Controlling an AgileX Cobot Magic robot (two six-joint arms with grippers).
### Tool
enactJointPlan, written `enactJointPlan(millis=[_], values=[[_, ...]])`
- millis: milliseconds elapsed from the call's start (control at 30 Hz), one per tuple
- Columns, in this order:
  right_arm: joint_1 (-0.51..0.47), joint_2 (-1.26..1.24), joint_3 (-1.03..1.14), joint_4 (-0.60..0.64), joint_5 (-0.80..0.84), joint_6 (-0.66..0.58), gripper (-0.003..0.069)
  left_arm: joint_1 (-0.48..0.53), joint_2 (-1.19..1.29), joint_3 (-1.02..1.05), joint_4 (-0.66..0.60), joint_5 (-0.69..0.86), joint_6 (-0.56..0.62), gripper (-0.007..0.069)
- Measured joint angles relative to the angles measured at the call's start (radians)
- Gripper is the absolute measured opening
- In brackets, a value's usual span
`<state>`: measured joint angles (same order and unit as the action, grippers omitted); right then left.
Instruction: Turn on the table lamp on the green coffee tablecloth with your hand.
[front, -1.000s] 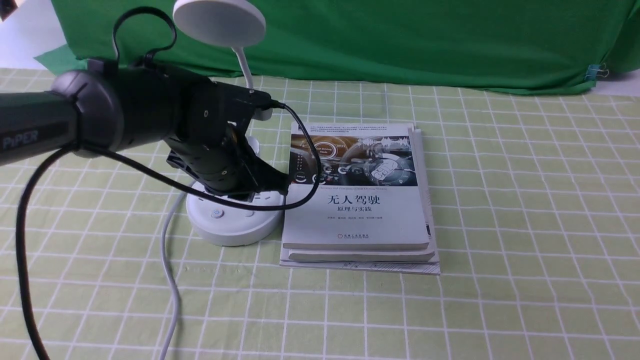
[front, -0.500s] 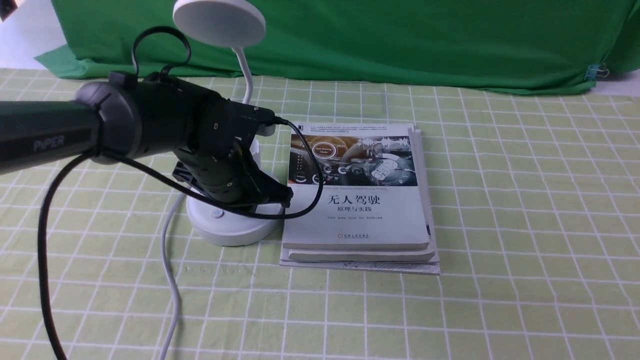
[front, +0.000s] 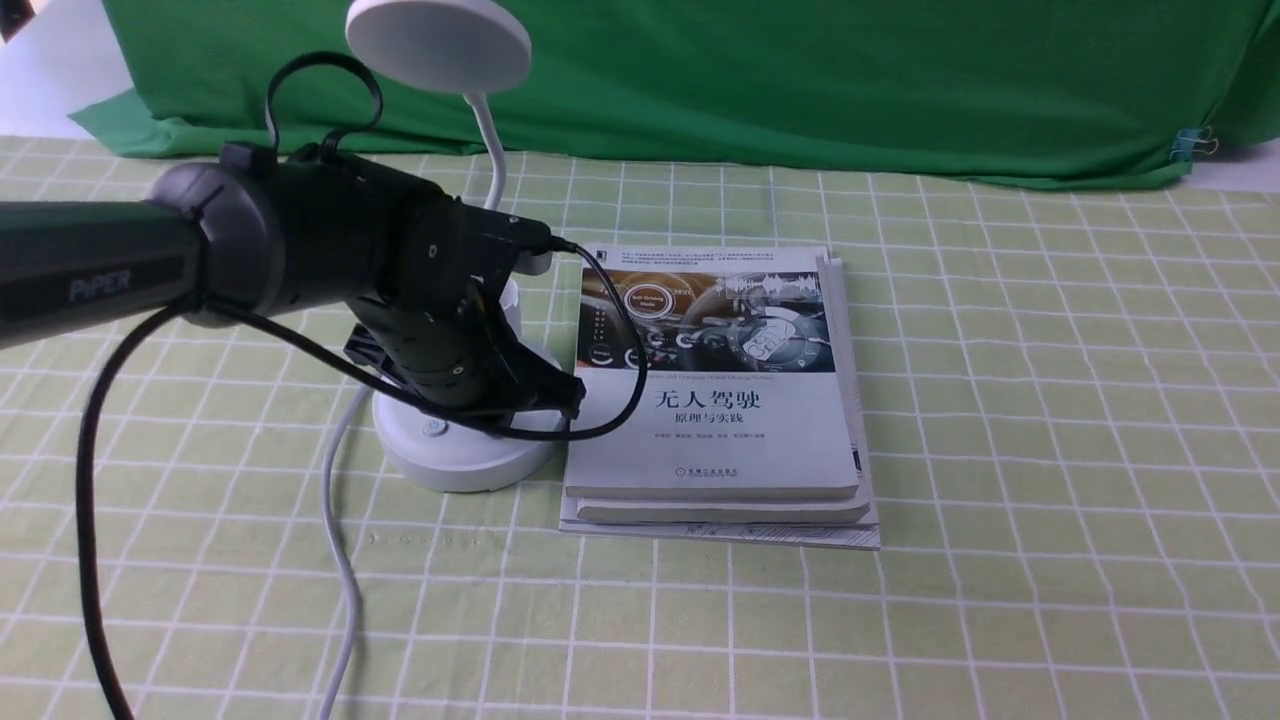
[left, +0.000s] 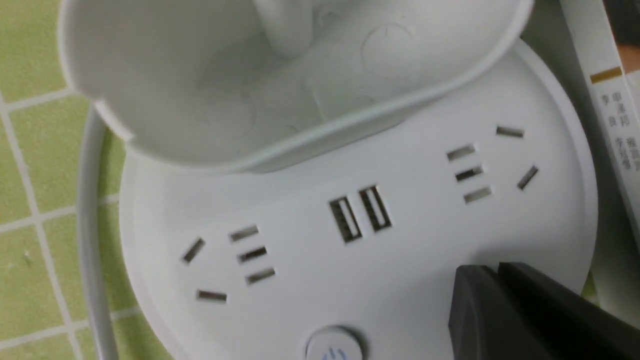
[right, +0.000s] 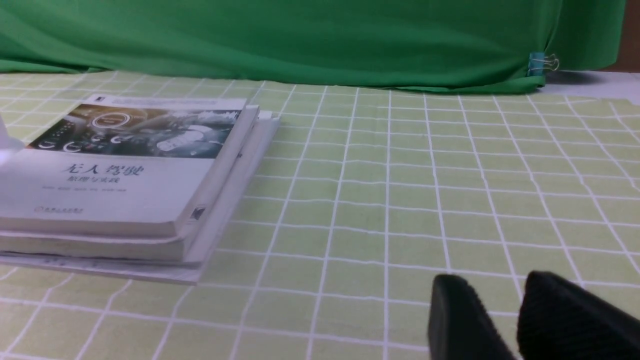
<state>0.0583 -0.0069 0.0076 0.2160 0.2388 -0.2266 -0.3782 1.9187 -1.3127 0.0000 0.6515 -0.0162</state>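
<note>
Left hand (front: 570, 394) angled down, fingers together; right hand (right: 496, 300) slightly parted.

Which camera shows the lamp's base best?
The left wrist view: the base fills it, with sockets, USB ports and a button clear. The front view has the left end effector covering much of it. The right wrist view shows only a white sliver, perhaps it.

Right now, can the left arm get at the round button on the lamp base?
Probably yes: the left pincer hovers shut over the lamp base, the button lies bare beside it, nothing between.
</note>
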Motion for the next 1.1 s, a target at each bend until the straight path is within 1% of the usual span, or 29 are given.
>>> enactJointPlan(millis=[167,333,400,433,467,500,533,633,667,700,800,867,933,1100], values=[[0.0,0.0,0.0,0.0,0.0,0.0,0.0245,0.0,-0.218,0.008,0.0,0.052,0.0,0.0013],[0.0,0.0,0.0,0.0,0.0,0.0,0.0245,0.0,-0.492,0.033,0.013,0.193,0.016,0.0013],[0.0,0.0,0.0,0.0,0.0,0.0,0.0245,0.0,-0.62,0.095,0.016,0.225,0.024,0.0013],[0.0,0.0,0.0,0.0,0.0,0.0,0.0245,0.0,-0.632,0.095,0.016,0.227,0.025,0.0013],[0.0,0.0,0.0,0.0,0.0,0.0,0.0245,0.0,-0.717,0.155,0.016,0.244,0.025,0.0013],[0.0,0.0,0.0,0.0,0.0,0.0,0.0245,0.0,-0.751,0.183,0.016,0.25,0.025,0.0013],[0.0,0.0,0.0,0.0,0.0,0.0,0.0245,0.0,-0.842,0.281,0.009,0.254,0.024,0.0013],[0.0,0.0,0.0,0.0,0.0,0.0,0.0245,0.0,-0.981,0.448,-0.03,0.217,0.005,0.0013],[0.0,0.0,0.0,0.0,0.0,0.0,0.0245,0.0,-1.042,0.533,-0.058,0.175,-0.004,0.0013],[0.0,0.0,0.0,0.0,0.0,0.0,0.0245,0.0,-1.071,0.576,-0.073,0.149,-0.004,0.0013],[0.0,0.0,0.0,0.0,0.0,0.0,0.0245,0.0,-1.208,0.783,-0.142,0.006,0.01,0.0013],[0.0,0.0,0.0,0.0,0.0,0.0,0.0245,0.0,-1.269,0.865,-0.159,-0.05,0.028,0.0013],[0.0,0.0,0.0,0.0,0.0,0.0,0.0245,0.0,-1.327,0.92,-0.166,-0.097,0.039,0.0013],[0.0,0.0,0.0,0.0,0.0,0.0,0.0245,0.0,-1.427,0.942,-0.156,-0.207,0.049,0.0013]])
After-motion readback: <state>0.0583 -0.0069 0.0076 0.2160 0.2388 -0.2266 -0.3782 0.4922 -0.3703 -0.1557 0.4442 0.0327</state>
